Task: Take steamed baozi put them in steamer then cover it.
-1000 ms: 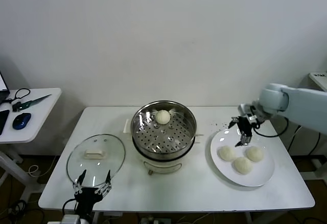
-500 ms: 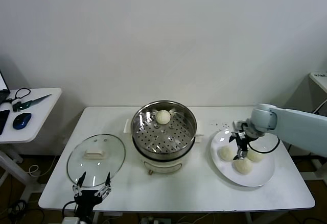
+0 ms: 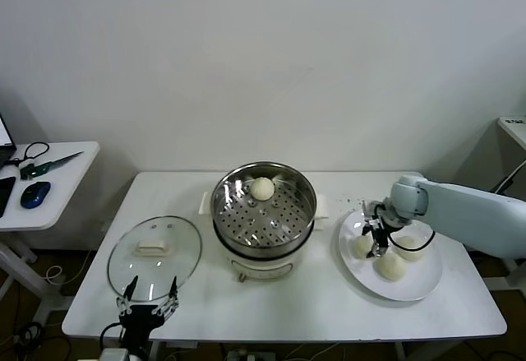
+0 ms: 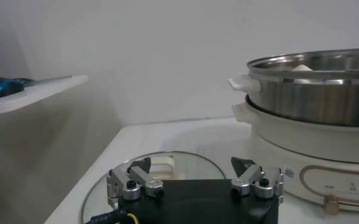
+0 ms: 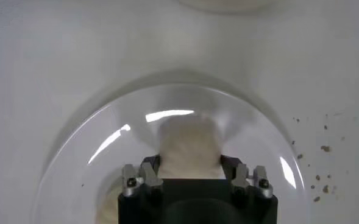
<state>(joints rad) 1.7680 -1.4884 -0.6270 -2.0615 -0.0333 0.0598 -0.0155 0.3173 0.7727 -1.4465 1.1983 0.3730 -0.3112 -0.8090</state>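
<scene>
A white table [image 3: 246, 312] holds a steel steamer [image 3: 264, 210] at its centre, uncovered, with one bun [image 3: 262, 188] resting on the perforated tray toward the back. To the robot's left of the steamer, the glass cover [image 3: 154, 254] lies flat on the table, its white handle facing up.

To the robot's right of the steamer sits a white plate [image 3: 411, 283] carrying three buns. The right gripper [image 3: 374, 242] reaches down onto the plate, and its fingers [image 5: 150, 173] press against both sides of the plate's leftmost bun [image 3: 362, 245]. The right wrist view shows that bun [image 5: 188, 149] squeezed between the two fingers, still resting on the plate [image 5: 100, 152]. The other two buns [image 3: 391, 266] lie just beside it, one nearer the front edge and one [image 3: 409, 246] partly hidden behind the arm.

The left gripper [image 3: 148, 305] hovers low at the table's front edge, just in front of the cover, with its fingers [image 4: 132, 181] spread wide and holding nothing. Its wrist view shows the cover [image 4: 185, 163] beyond the fingers and the steamer [image 4: 313, 91] close by.

A side table [image 3: 49, 180] at far left holds a mouse and scissors.
</scene>
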